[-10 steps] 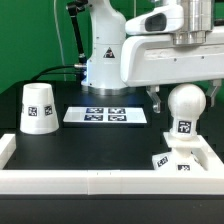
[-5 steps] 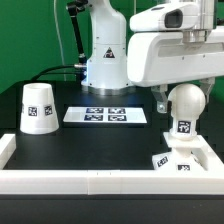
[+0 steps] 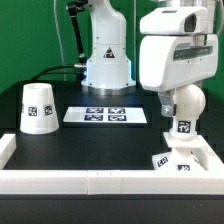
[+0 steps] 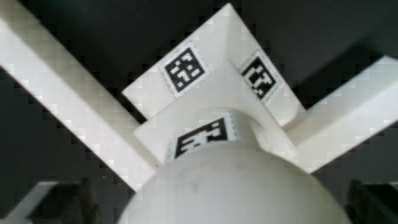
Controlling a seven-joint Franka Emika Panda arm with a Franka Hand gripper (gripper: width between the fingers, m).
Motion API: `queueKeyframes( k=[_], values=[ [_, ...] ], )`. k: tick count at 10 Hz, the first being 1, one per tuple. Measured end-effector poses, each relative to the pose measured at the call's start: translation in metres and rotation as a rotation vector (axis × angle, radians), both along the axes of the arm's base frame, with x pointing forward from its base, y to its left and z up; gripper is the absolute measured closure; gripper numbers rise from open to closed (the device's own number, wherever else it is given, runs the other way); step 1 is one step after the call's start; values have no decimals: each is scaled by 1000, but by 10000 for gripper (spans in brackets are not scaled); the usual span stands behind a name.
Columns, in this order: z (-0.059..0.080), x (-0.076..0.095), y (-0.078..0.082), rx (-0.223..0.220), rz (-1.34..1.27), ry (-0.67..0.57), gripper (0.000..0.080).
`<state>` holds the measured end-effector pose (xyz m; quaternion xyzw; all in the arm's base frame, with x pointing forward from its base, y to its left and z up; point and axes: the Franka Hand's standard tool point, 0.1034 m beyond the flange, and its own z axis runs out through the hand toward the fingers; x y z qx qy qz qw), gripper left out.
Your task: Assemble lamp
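- The shade (image 3: 38, 107) is seen upright, wide end down, near the bench edge at the exterior view's left; it is set well apart from the other lamp parts.
- The marker board (image 3: 105, 115) is laid flat towards the middle of the bench, between the shade and the bulb (image 3: 187, 100).
- A white rail (image 3: 90, 181) is run along the bench edge nearest the exterior camera.
- The base (image 3: 178, 160) is placed in the near bench corner at the exterior view's right, just beside the rail; the bulb is stood upright on it.
- The arm's white housing (image 3: 180, 50) is hung over the bulb; most of the gripper (image 3: 177, 101) is hidden by it.
- One dark finger (image 3: 167, 104) is seen just beside the bulb; in the wrist view the bulb is seen close, with the tagged base beyond; the jaws are open, not clenched on the bulb.
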<state>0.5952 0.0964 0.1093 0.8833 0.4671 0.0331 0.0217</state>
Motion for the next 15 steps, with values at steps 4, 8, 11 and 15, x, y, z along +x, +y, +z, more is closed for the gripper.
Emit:
queueKeyframes(
  k=[4,8,11,15],
  values=[
    [2,6,4,-29,127,-8,100],
    [1,5,6,-26,114,-8,223],
    [1,5,6,-22,74,-9,223],
    [2,5,8,26,-375,-14,222]
  ],
)
